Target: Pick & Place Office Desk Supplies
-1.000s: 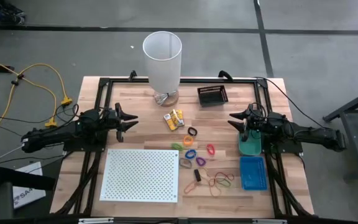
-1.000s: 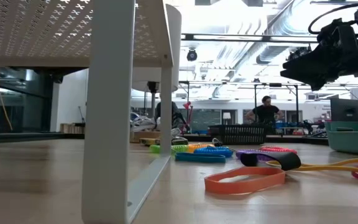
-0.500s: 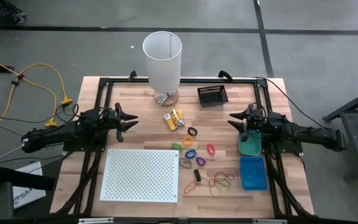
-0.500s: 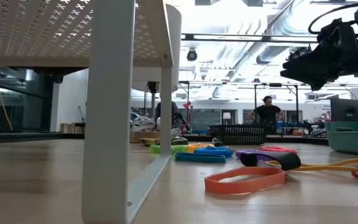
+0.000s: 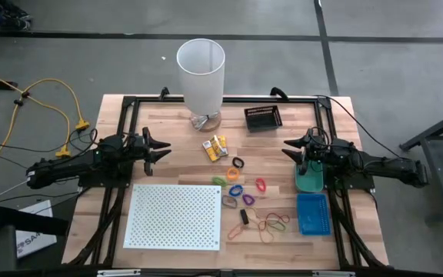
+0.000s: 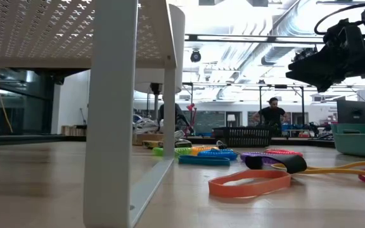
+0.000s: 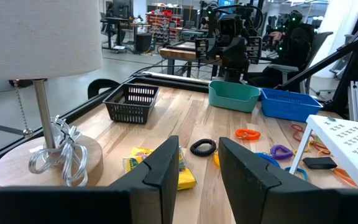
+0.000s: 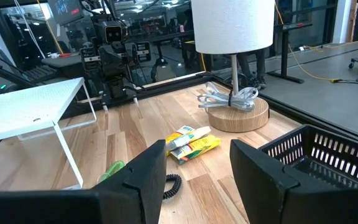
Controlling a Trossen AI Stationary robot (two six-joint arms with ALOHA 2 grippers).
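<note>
High view: left gripper (image 5: 162, 146) and right gripper (image 5: 289, 146), both spread and empty, flanked the packets (image 5: 215, 148); loops (image 5: 238, 178) lay just beyond.

Left wrist view: lamp (image 7: 39, 37) beside packets risked toppling if the arm swung wide.

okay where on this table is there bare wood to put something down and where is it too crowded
Bare wood lies between the lamp base and the white perforated board, beside the left gripper. It is crowded between that board and the blue basket, where loops and rubber bands lie.
</note>
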